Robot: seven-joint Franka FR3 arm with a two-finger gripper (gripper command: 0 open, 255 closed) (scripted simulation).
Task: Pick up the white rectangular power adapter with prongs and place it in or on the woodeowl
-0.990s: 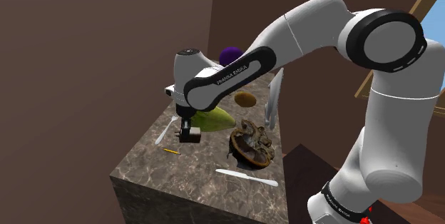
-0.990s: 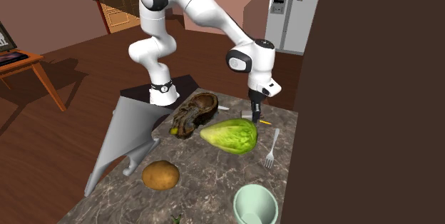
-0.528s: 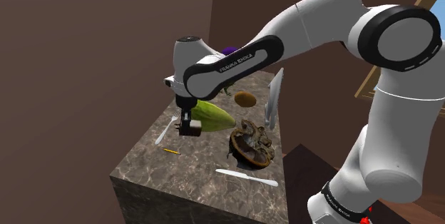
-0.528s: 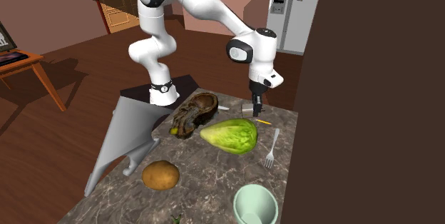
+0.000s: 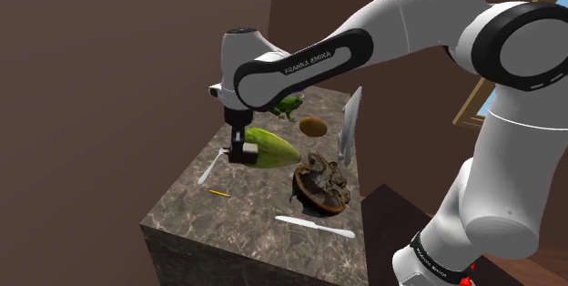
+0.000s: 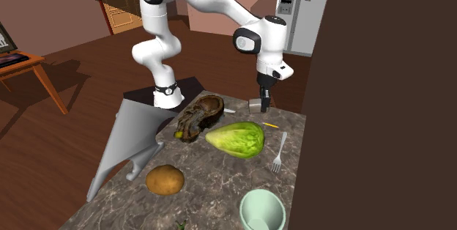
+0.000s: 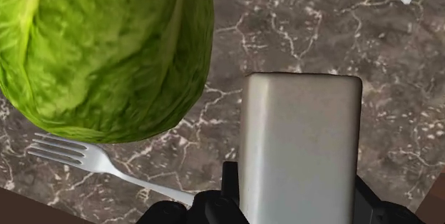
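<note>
One pale grey rectangular adapter (image 7: 299, 151) with rounded corners is clasped between the black fingers (image 7: 228, 187) of the gripper (image 7: 296, 195), held above the marble counter (image 7: 321, 30) near a green cabbage (image 7: 107, 44)

On the surface (image 6: 214, 161): cabbage (image 6: 234, 138) in the middle, fork (image 6: 278, 155) just beside it (second exterior view's right), wooden bowl on its left, potato (image 6: 165, 179) nearer; adapter (image 7: 299, 144) in the hand (image 6: 263, 104), above.

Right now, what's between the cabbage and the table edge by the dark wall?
A fork and, past its handle, a thin yellow stick; the second exterior view shows both.
</note>
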